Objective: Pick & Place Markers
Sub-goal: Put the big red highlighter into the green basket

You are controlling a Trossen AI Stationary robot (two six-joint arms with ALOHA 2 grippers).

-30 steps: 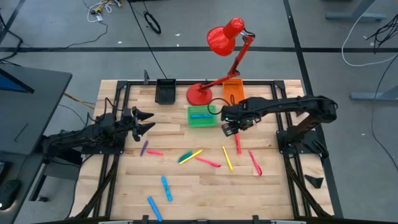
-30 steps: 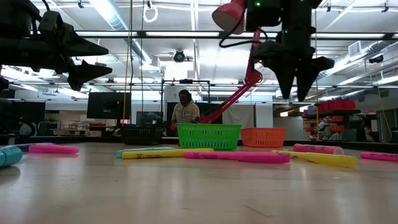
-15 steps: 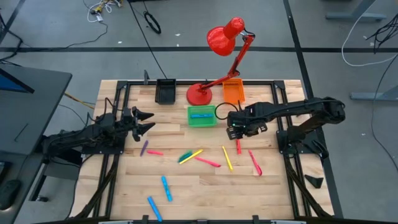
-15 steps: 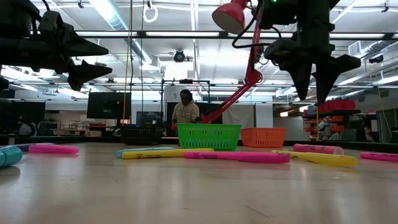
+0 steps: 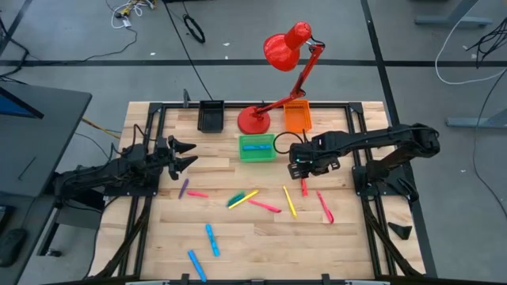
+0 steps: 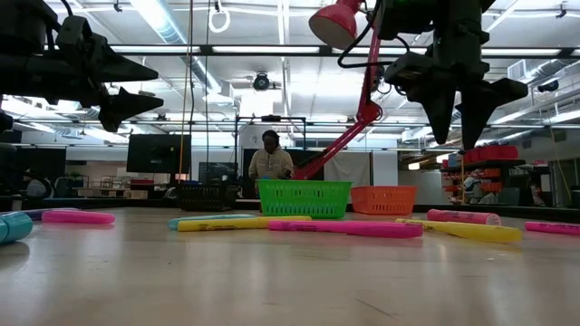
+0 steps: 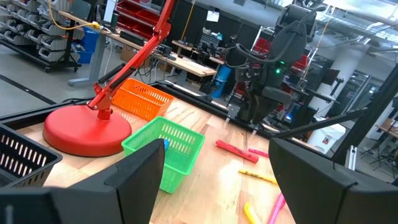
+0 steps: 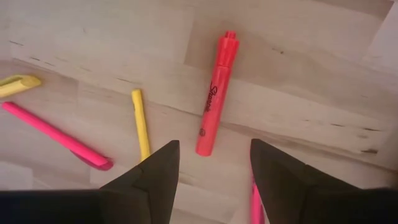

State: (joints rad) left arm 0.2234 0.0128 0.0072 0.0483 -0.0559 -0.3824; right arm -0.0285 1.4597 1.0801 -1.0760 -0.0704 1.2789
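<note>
right gripper [image 5: 297, 171]: fingers half open, empty, hovering over red marker [image 8: 213, 94] | left gripper [image 5: 188, 155]: parted, waiting at table's left | green basket [image 5: 257, 148]: apparently holds a blue marker

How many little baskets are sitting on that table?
3: a black basket at the table's far edge, left of the red lamp's base; an orange basket right of that base; a green basket just in front of it.
</note>
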